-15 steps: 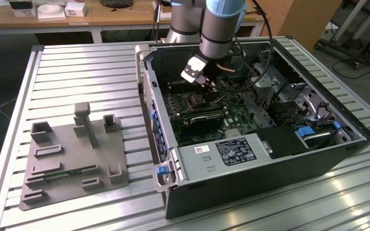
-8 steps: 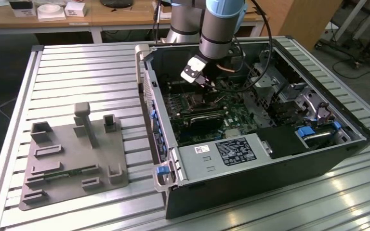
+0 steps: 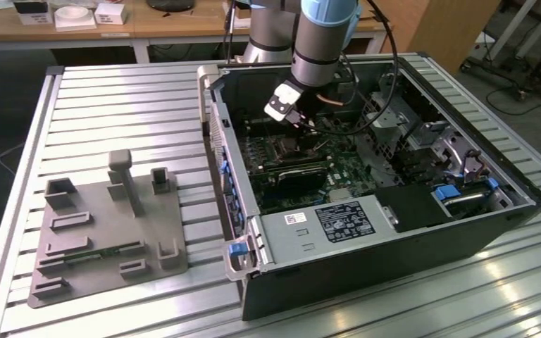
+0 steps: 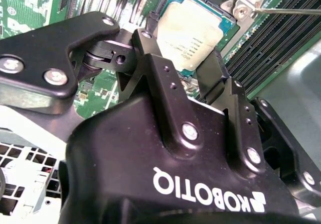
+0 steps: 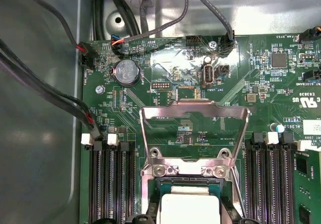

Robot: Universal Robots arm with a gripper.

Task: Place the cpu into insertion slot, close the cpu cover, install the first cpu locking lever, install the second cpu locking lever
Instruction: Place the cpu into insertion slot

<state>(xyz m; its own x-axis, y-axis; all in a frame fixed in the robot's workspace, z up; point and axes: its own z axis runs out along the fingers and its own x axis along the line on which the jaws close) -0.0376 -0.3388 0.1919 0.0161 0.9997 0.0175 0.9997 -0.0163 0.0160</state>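
The cpu point(image 5: 189, 208) point(image 4: 193, 30), a flat square chip with a pale metal top, lies in the insertion slot point(image 5: 152, 196) on the green board. My gripper point(image 5: 189, 220) point(image 4: 178, 53) point(image 3: 289, 116) hangs just above it. Its black fingers point(image 4: 145, 38) hold the chip with no gap on either side, so it is part open. The cpu cover point(image 5: 195, 105), a thin silver frame, stands swung up on its hinge beside the slot. A thin wire locking lever point(image 5: 235, 186) point(image 4: 288, 11) sticks up free next to the slot.
Long black memory slots point(image 5: 108, 184) point(image 5: 266, 184) flank the socket. Cables point(image 5: 75, 108) run along the case wall. The open computer case point(image 3: 242, 232) lies on a slatted metal table, with a grey fixture plate point(image 3: 110, 239) on the exterior view's left.
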